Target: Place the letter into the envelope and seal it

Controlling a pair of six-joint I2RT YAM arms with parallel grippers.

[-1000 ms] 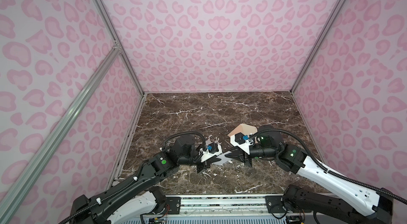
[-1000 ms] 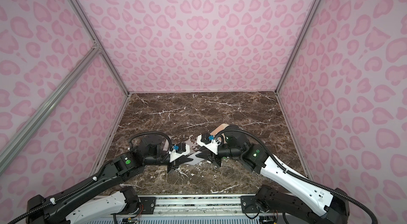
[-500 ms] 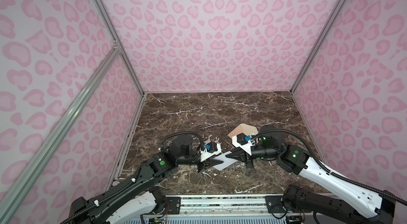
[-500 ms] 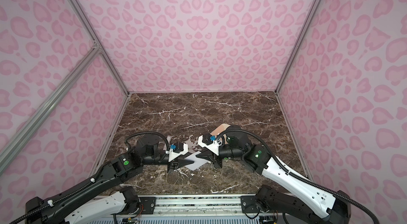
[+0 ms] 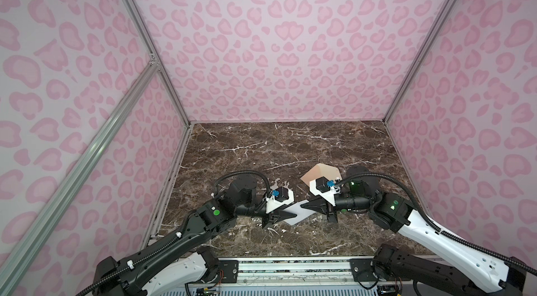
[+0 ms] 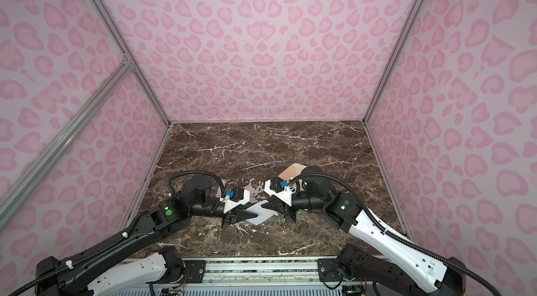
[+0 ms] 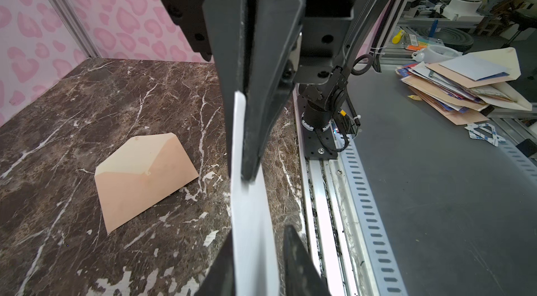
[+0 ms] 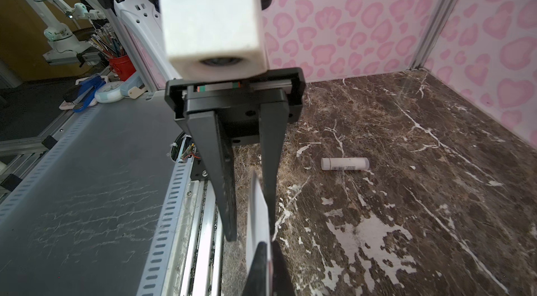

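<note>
Marble tabletop [image 5: 290, 146]: dark brown stone with white veins. It bears the envelope and a small tube, and both arms work low over its near edge.

Right gripper [image 7: 249, 174]: the jaws are closed tight on one short end of the letter. It carries the card alone, clear of the table.

Left gripper [image 8: 250, 233]: it faces the right gripper head-on. Its fingers stand a little apart on either side of the card's free end, with a visible gap, so nothing is clamped.

Envelope [image 7: 142, 175]: peach-tan paper, lying flat on the table with the triangular flap folded open and the paler inside showing. In a top view it sits just beyond the right gripper [image 5: 302, 206], partly hidden by the wrist camera, and is not touching the letter.

Envelope handling: it is light, thin and limp, and likely to slide on the polished stone if pushed. It should probably be pinned down at a corner or lifted by the flap.

Letter [image 5: 297, 213]: a flat white card held on edge in the air between the two grippers, with its plain face showing.

Letter handling: it looks very light and stiff enough to stay straight when held from one end. Being smooth and thin, it could pivot or slip in a pinch and would crease under a hard squeeze.

Where to hold: at a short end close to the edge. That leaves the far end free to enter the pocket.

White tube [image 8: 345, 163]: it lies on its side on the table, well apart from the card. It is probably a glue stick for sealing, and being round it is likely to roll.
</note>
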